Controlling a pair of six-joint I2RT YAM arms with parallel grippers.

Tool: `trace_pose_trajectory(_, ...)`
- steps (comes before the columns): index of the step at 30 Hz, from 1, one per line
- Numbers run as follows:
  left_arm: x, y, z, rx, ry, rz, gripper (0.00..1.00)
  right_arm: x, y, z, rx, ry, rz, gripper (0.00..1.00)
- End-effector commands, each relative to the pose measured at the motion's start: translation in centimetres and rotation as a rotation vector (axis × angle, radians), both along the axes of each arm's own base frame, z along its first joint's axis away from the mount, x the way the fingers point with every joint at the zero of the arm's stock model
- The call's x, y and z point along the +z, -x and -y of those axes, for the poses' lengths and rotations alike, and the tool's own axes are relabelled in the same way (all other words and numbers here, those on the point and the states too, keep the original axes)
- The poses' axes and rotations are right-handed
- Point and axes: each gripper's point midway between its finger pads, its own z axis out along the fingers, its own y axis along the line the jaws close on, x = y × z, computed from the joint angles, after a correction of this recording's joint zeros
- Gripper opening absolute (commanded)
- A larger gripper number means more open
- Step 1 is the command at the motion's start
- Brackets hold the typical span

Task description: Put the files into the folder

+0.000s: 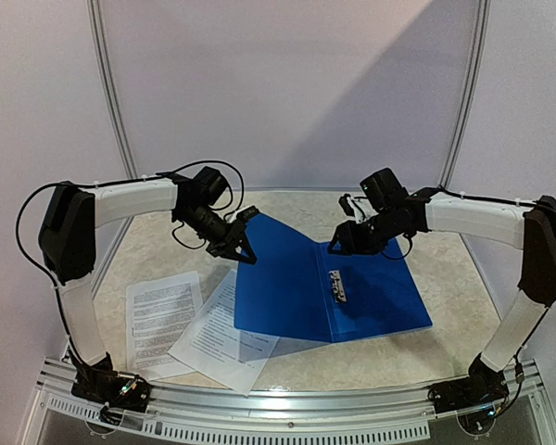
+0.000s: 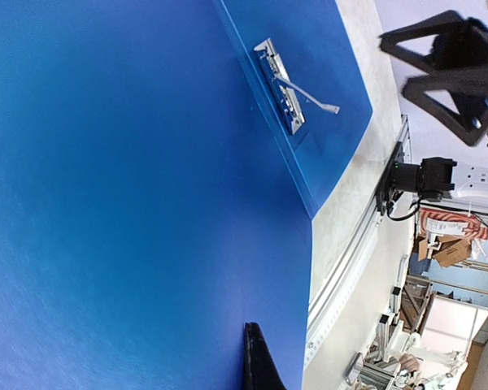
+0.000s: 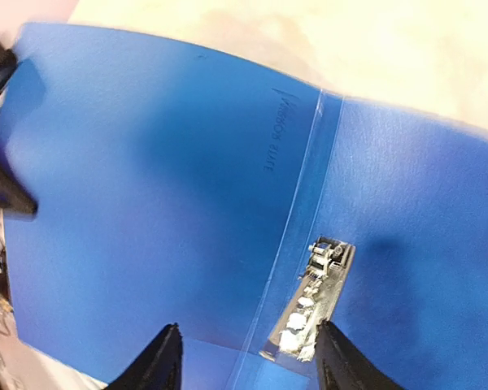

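The dark-blue folder (image 1: 375, 292) lies open on the table, with its metal spine clip (image 1: 337, 286) exposed. Its left cover (image 1: 273, 278) is lifted and tilted. My left gripper (image 1: 243, 245) is shut on that cover's far left corner. In the left wrist view the cover (image 2: 130, 195) fills the frame, one finger (image 2: 258, 361) lies on it, and the other finger is hidden behind it. My right gripper (image 1: 339, 239) is open and empty above the far end of the spine; its fingers (image 3: 161, 361) are well clear of the clip (image 3: 313, 305). Two printed files (image 1: 160, 320) (image 1: 218, 338) lie at the front left, the second partly under the cover.
An aluminium rail (image 1: 287, 408) runs along the table's near edge, with both arm bases on it. White flat walls close the back and sides. The clip's wire lever (image 2: 309, 97) stands raised. The right arm's base (image 2: 419, 177) shows in the left wrist view.
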Motion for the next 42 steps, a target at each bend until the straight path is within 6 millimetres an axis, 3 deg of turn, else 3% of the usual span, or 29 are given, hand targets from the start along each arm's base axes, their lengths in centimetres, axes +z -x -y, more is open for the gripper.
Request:
trace_pose_trajectory(1,-0.9,0.4,-0.1,-0.027,-0.015,-0.012,0.0,1.7,3.6,-0.2,0.444,0.162,0.326,0.6)
trace_pose_trajectory(5,-0.9,0.3,0.1,-0.024,-0.006,-0.024,0.0,1.4,8.5,-0.6,0.886,0.22,0.648,0.74)
trace_pose_trajectory(8,-0.9,0.3,0.1,-0.026,-0.005,-0.026,0.0,0.7,9.7,0.3,1.062,0.294,0.796,0.8)
trace_pose_trajectory(12,-1.1,0.4,0.0,-0.028,-0.011,-0.027,0.0,-1.1,7.6,1.3,1.098,0.461,0.846,0.8)
trace_pose_trajectory(17,-1.2,0.4,0.0,-0.024,-0.013,-0.031,0.0,-3.2,5.9,0.2,1.141,0.498,0.84,0.77)
trace_pose_trajectory(24,-1.3,0.4,0.0,-0.024,-0.014,-0.031,0.0,-4.9,3.2,-0.4,1.128,0.57,0.82,0.46)
trace_pose_trajectory(29,-1.3,0.4,0.1,-0.024,-0.012,-0.033,0.0,-5.2,1.9,-0.2,1.106,0.579,0.81,0.37)
trace_pose_trajectory(35,-1.3,0.4,0.1,-0.026,-0.011,-0.037,0.0,-5.4,0.5,0.4,1.1,0.603,0.806,0.36)
trace_pose_trajectory(42,-1.3,0.4,0.2,-0.028,-0.006,-0.042,0.0,-4.5,-2.8,0.0,1.033,0.597,0.847,0.35)
